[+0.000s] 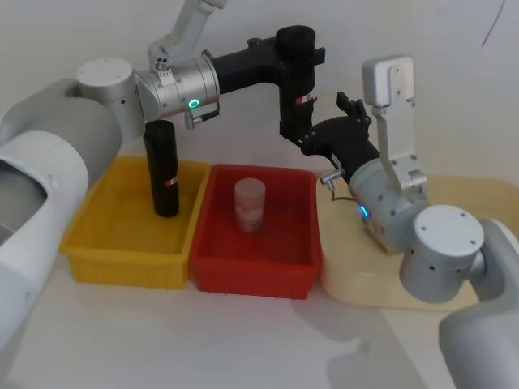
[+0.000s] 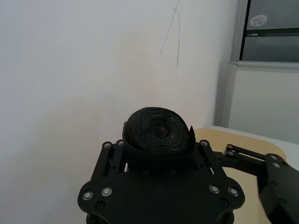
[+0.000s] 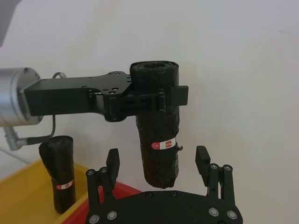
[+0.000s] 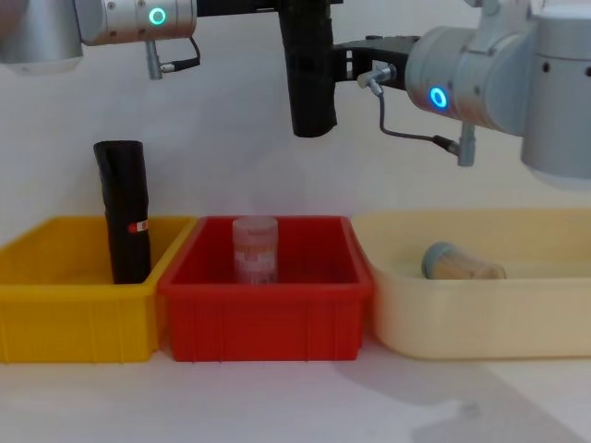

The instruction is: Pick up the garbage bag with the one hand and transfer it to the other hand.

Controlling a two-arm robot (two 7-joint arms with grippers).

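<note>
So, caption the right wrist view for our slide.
Left gripper holds the garbage bag upright, its lower end at the open right gripper.

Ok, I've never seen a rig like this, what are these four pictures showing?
A two-armed robot, filmed by its own cameras: head looking down, chest looking across, one on each wrist. The left gripper holds a black garbage bag roll upright in the air. The right gripper is open, not yet around the roll's lower part. Below stand a yellow bin with a second roll, a red bin with a translucent jar, and a cream bin.
</note>
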